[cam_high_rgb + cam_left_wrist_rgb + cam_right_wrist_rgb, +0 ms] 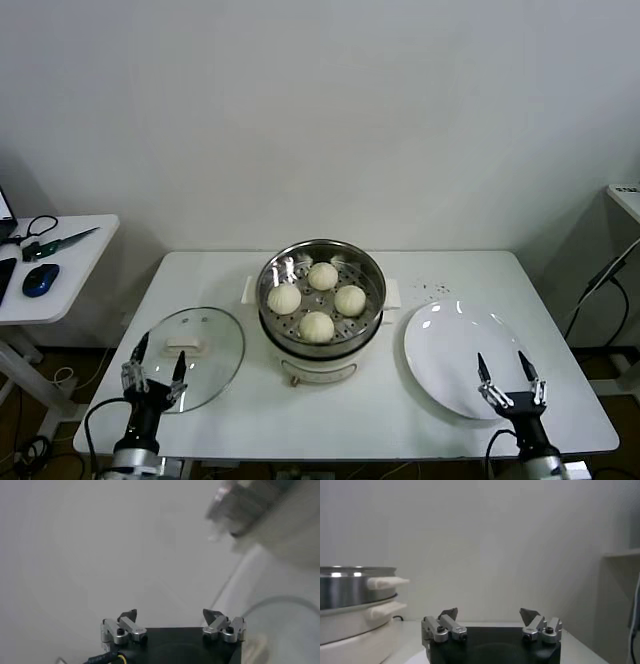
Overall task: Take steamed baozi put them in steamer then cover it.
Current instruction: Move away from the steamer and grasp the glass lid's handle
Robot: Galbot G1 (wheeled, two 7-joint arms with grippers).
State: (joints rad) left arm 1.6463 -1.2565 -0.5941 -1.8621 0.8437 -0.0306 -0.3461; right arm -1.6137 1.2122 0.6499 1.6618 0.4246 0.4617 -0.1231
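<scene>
Head view: four baozi (pixel 321 298) are seen inside the steamer (pixel 322 270); the cover (pixel 192 345) lies on the surface (pixel 330 425), beside the left pincer (pixel 153 367), fingers apart. Its handle should be gripped squarely. Left wrist view: fingers spread. Right wrist view: right pincer (pixel 490 614) spread, moving.

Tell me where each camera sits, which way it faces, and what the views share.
Head view: high on the robot, looking down at the table, the steamer with four baozi, the cover and plate; both open pincers show, left pincer, right pincer.
Left wrist view: behind the left pincer, facing the wall.
Right wrist view: behind the right pincer, level with the steamer.
Shared: head and right wrist views both show the steamer.
</scene>
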